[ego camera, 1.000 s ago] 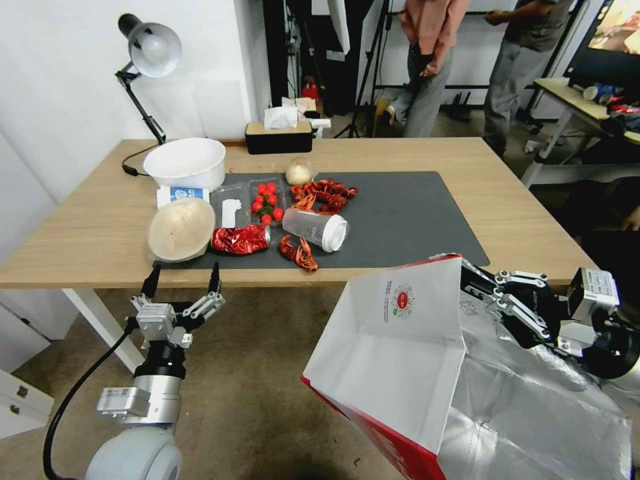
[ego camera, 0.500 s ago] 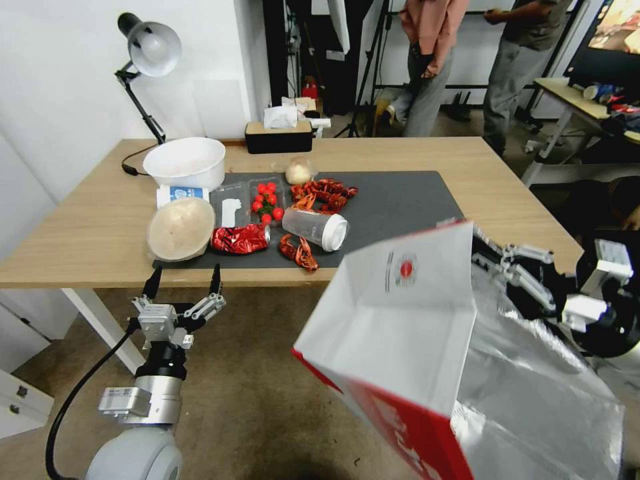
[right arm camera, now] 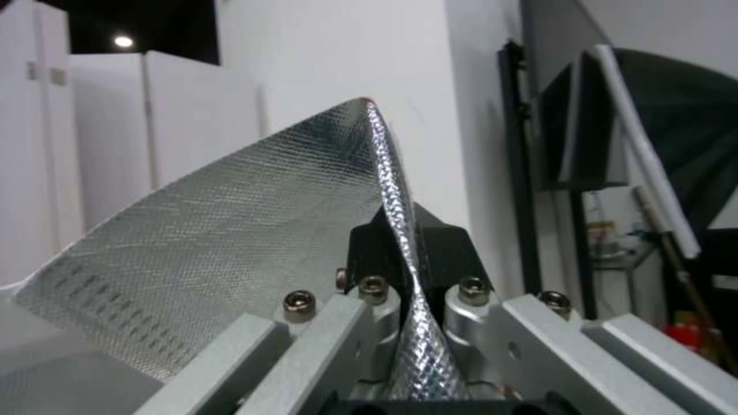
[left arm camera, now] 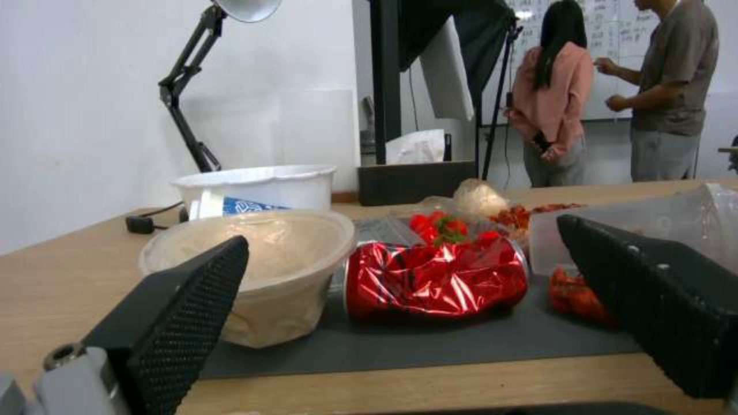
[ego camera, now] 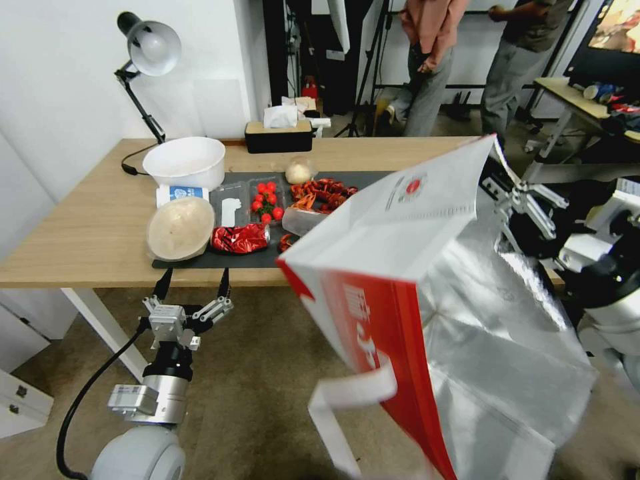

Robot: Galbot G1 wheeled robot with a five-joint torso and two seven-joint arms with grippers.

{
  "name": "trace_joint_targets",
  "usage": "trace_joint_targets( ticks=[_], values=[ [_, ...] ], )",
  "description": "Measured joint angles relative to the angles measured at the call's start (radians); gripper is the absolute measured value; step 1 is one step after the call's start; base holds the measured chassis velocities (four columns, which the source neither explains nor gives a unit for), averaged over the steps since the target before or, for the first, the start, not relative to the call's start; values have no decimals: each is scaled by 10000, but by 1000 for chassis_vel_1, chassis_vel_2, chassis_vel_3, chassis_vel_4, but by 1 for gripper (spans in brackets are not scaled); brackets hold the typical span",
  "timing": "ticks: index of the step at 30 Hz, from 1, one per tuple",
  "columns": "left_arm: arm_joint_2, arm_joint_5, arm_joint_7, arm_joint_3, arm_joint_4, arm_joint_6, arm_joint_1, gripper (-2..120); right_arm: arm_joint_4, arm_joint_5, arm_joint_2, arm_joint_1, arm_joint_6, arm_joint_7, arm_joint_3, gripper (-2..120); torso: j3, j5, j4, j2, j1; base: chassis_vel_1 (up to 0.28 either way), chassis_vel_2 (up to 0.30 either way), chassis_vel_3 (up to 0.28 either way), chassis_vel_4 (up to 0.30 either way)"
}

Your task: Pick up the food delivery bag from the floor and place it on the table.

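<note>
- Head view: I see the food delivery bag (ego camera: 427, 280) held up off the floor (ego camera: 253, 373), tilted, its open mouth turned toward me with the silver foil lining showing and a white strap handle (ego camera: 347, 407) hanging loose below.
- My right gripper (ego camera: 501, 193) is clamped on the bag's upper rim, at the right side of the table (ego camera: 87, 227).
- The raised bag stands between me and the right half of the dark grey mat (ego camera: 220, 257), and it covers part of the clear plastic cup (ego camera: 300, 219) lying there.
- On the left half of the mat I see a crushed red drink can (ego camera: 240, 238), a clear tray of cherry tomatoes (ego camera: 267, 200) and a heap of red crayfish (ego camera: 323, 192). A lidded bowl (ego camera: 180, 229) sits at the mat's left edge, a white tub (ego camera: 185, 162) behind it.
- A desk lamp (ego camera: 148, 50) and a black tissue box (ego camera: 278, 137) stand at the far edge.
- My left gripper (ego camera: 193, 287) hovers below the table's near edge, fingers spread, holding nothing.
- Left wrist view: between the two open black pads (left arm camera: 184, 305) I look across the tabletop at the lidded bowl (left arm camera: 253, 271) and the red can (left arm camera: 435, 279); both lie just beyond the near edge.
- Right wrist view: the fingers (right arm camera: 442, 248) pinch a fold of the bag's foil-lined wall (right arm camera: 230, 230), which rises between them.
</note>
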Motion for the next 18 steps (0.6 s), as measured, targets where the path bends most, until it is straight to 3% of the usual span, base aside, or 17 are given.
trace_joint_targets(
  ticks=[10, 18],
  values=[
    [-133, 193, 18, 75, -6, 24, 29, 100, -441, 279, -519, 1551, 165, 2366, -759, 0, -5, 0, 0, -10, -4, 0, 0, 0, 0],
    [-244, 364, 64, 170, -29, 20, 99, 100, -1005, 1001, -664, 2573, 268, 3456, -1144, 0, -8, 1, 0, -16, -6, 0, 0, 0, 0]
  ],
)
